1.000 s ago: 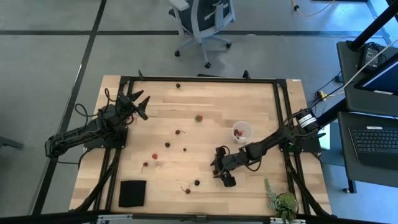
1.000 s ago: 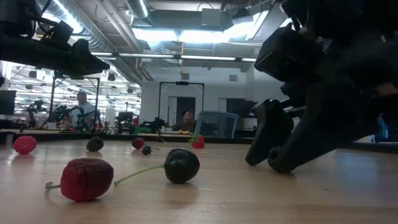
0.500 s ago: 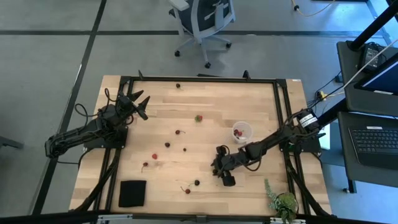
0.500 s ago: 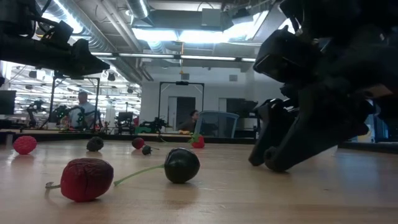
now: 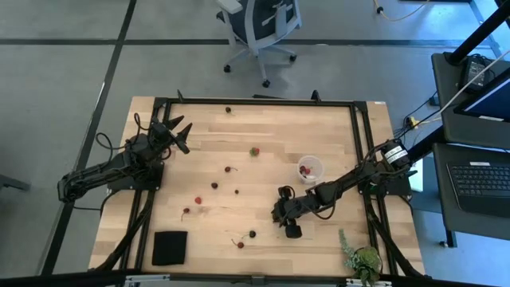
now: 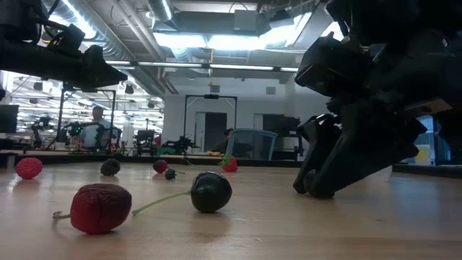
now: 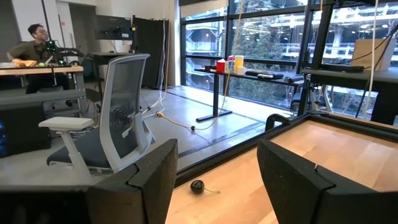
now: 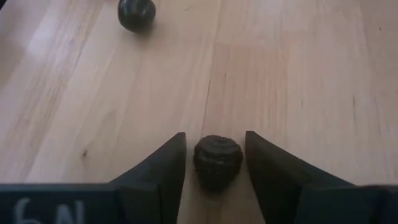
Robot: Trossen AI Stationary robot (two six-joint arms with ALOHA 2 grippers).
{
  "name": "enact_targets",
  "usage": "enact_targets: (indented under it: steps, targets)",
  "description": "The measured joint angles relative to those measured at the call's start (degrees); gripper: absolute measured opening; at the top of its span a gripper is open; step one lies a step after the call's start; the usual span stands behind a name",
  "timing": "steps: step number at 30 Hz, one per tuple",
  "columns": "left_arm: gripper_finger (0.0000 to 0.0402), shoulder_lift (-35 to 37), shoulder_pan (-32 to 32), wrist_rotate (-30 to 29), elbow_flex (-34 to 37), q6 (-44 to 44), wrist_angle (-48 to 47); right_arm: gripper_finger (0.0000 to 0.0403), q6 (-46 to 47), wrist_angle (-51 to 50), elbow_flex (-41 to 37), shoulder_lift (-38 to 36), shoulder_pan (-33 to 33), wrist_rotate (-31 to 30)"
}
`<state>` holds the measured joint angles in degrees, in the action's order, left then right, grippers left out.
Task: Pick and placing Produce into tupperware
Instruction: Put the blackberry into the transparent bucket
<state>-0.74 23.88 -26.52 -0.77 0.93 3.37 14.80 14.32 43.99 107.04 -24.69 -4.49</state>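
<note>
Several tiny red and dark fruits lie scattered on the wooden table [image 5: 239, 135]. Two of them, a wrinkled red one [image 6: 101, 208] and a dark cherry [image 6: 211, 191], are near the near edge. The translucent tub [image 5: 311, 168] stands right of centre with red fruit inside. My right gripper [image 5: 284, 217] is low over the table, just on the near side of the tub. It is open, with its fingers close on either side of a dark wrinkled fruit [image 8: 217, 160] that rests on the wood. My left gripper [image 5: 177, 134] waits open above the far left part of the table. My right gripper [image 8: 216, 171] reaches down at a slant, and its fingers [image 8: 163, 165] flank the dark wrinkled fruit, which sits on the table. A thin gap shows on one side. I cannot tell whether the other finger touches the fruit.
A flat black pad [image 5: 170, 247] lies at the near left corner and a leafy green plant [image 5: 362, 259] at the near right corner. A dark fruit with a stem [image 7: 197, 186] lies near the far edge. An office chair [image 5: 259, 24] stands beyond the table, and people sit in the room behind.
My right gripper has crept a little toward the table's right edge, staying low over the wood. In the low view its two fingers have drawn closer together. The left arm and the fruits have kept still.
</note>
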Motion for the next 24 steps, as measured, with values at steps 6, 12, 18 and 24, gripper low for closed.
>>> enact_targets:
  steps: [6, 12, 18, 24]
  targets:
    - [0.0214, 0.01, 0.00, 0.00, 0.00, 0.02, 0.00, 0.0101, 2.00, -0.45, 0.02, -0.84, 0.00, -0.60]
    - [0.0214, -0.01, 0.00, 0.00, 0.00, 0.02, -0.02, 0.0100, 5.55, -4.27, -0.28, -4.72, 0.41, 1.62]
    - [0.0214, -0.01, 0.00, 0.02, 0.00, 0.00, -0.19, 0.0100, 9.02, -13.57, -0.24, -14.77, 3.54, 0.58]
    - [0.0214, 0.01, 0.00, 0.02, 0.01, 0.00, -0.22, 0.0100, 9.06, -27.27, 1.23, -29.89, 9.66, 0.03]
